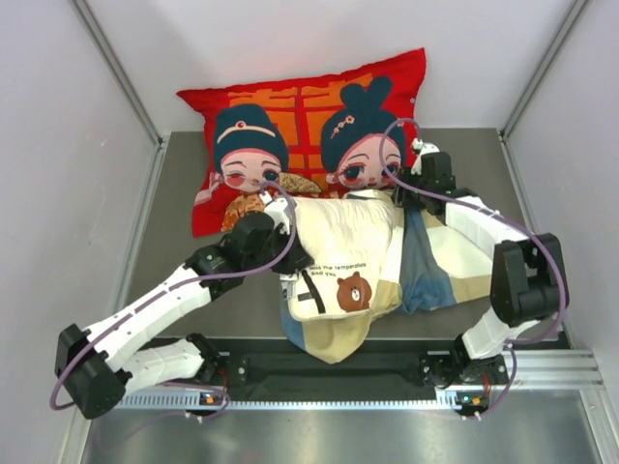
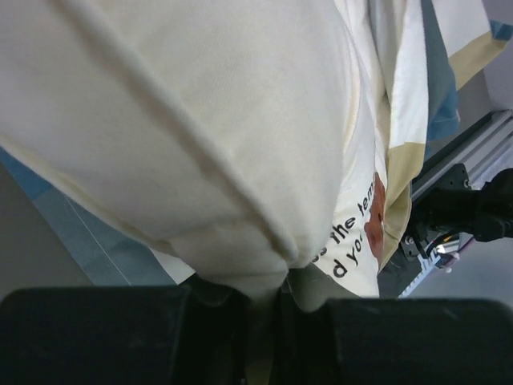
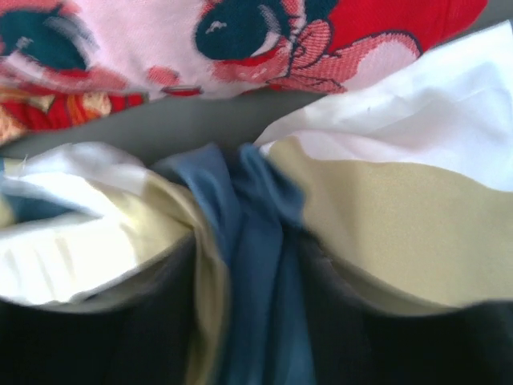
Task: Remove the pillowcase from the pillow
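The left claw [image 2: 268, 303] clamps the pillow [image 2: 200, 120] at its left end, while the pillowcase [image 3: 256, 233] bunches right of the pillow between the right claw [image 3: 250, 325] fingers, grip unclear.

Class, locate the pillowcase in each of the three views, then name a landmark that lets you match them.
Top external: pillowcase bunched right of centre, beside the pillow.
Left wrist: its folds in the upper right corner.
Right wrist: fills the lower middle, blue fold central.
Landmark: bear print links top and left wrist; red cushion links top and right wrist.
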Available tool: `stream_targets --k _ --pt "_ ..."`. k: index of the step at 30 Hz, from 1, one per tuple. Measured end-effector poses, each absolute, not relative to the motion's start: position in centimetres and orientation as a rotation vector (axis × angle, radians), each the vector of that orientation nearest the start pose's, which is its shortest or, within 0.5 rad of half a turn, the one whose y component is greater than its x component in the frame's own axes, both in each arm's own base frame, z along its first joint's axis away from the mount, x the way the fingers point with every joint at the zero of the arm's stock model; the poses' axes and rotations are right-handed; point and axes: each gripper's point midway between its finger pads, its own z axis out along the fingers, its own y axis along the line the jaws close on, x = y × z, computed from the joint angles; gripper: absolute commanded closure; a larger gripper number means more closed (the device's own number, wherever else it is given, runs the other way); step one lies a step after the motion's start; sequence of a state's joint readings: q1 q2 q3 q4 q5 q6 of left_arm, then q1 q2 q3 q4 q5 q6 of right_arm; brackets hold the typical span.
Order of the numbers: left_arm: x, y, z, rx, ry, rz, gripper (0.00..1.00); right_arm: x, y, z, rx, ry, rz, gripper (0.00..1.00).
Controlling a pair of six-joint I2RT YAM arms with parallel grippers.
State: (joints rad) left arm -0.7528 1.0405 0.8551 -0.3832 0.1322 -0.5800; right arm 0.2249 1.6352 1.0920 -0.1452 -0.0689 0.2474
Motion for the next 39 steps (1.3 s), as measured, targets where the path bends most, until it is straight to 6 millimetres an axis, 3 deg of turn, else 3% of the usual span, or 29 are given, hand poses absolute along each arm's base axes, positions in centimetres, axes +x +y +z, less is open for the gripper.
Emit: stream_targets --k 1,2,9,14,21,29,32,33,34,36,39 --pt "20.9 -25.7 18.9 0.277 2.275 -0.878 1.0 42.5 12.0 11.8 -0.017 2.27 0.333 0.27" --pt "21.3 -25.7 18.6 0.27 2.289 -0.867 1.0 42.1 12.0 12.4 -0.023 2.259 0.337 0.23" --pt "26.2 -24.8 16.3 0.109 2.352 -0.854 1.0 38.9 12.8 18.0 -0.113 2.163 0.366 0.19" --pt "29.4 -23.3 16.8 -0.025 2.32 -0.899 1.0 34.4 16.2 20.1 -0.229 2.107 0.432 0.17" --pt "32.6 -22.6 18.8 -0.091 2.259 -0.917 1.0 26.9 19.6 18.0 -0.331 2.144 0.529 0.17" --pt "33.2 -22.4 19.0 -0.106 2.253 -0.93 1.0 21.4 21.2 11.0 -0.369 2.326 0.543 0.18" --pt "33.2 -22.4 19.0 -0.103 2.255 -0.937 1.0 20.9 21.3 9.3 -0.357 2.369 0.513 0.45" --pt "33.2 -22.4 19.0 -0.103 2.255 -0.938 1.0 21.0 21.2 8.8 -0.34 2.385 0.493 0.67" --pt "33.2 -22.4 19.0 -0.102 2.255 -0.936 1.0 21.2 21.0 8.4 -0.325 2.395 0.467 0.77" --pt "33.2 -22.3 19.0 -0.101 2.255 -0.933 1.0 21.5 20.7 7.6 -0.285 2.417 0.431 0.93" --pt "33.3 -21.8 19.0 -0.102 2.264 -0.932 1.0 21.9 20.3 6.9 -0.247 2.437 0.38 1.0"
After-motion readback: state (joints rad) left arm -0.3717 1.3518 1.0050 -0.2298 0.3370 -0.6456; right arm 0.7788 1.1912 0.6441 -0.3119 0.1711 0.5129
